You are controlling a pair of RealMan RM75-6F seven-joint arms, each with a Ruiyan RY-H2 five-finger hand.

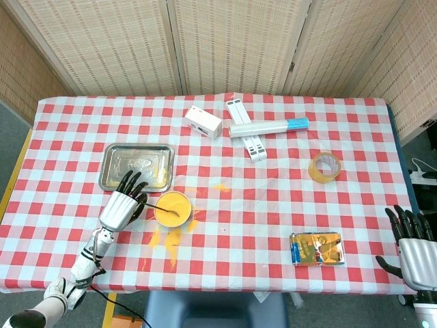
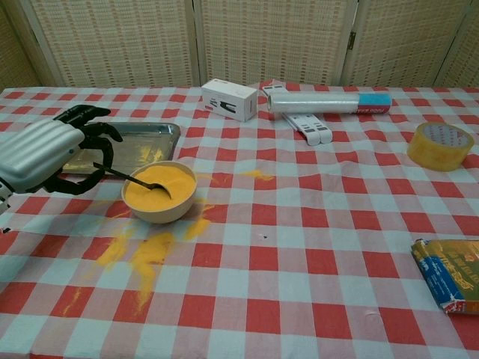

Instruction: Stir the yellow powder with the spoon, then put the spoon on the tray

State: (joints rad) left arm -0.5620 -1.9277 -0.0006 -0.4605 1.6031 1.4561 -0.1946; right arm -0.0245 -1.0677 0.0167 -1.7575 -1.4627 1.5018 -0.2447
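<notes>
At the left side of the table, the left hand (image 2: 46, 155) grasps the handle of the spoon (image 2: 133, 179), whose dark handle slants down to the right so that its bowl rests in the yellow powder (image 2: 161, 189). The powder fills a small cream bowl (image 2: 160, 211) standing just right of the hand. Directly beyond hand and bowl lies the tray (image 1: 136, 166), a shiny metal rectangle with nothing but a few yellow smears on it; its near edge is partly hidden by the hand in the chest view. Spilled powder (image 2: 142, 254) streaks the checked cloth on the near side of the bowl, with a smaller patch (image 2: 254, 175) to its right.

Farther right and toward the far edge sit a white box (image 2: 229, 99), a clear roll with a blue end (image 2: 329, 102) and two white strips (image 2: 307, 127) lying under it. A ring of tape (image 2: 441, 146) is at the right, and a foil packet (image 1: 317, 247) lies near the front right. The right hand (image 1: 413, 249) hangs released off the near right corner, fingers spread, well apart from everything.
</notes>
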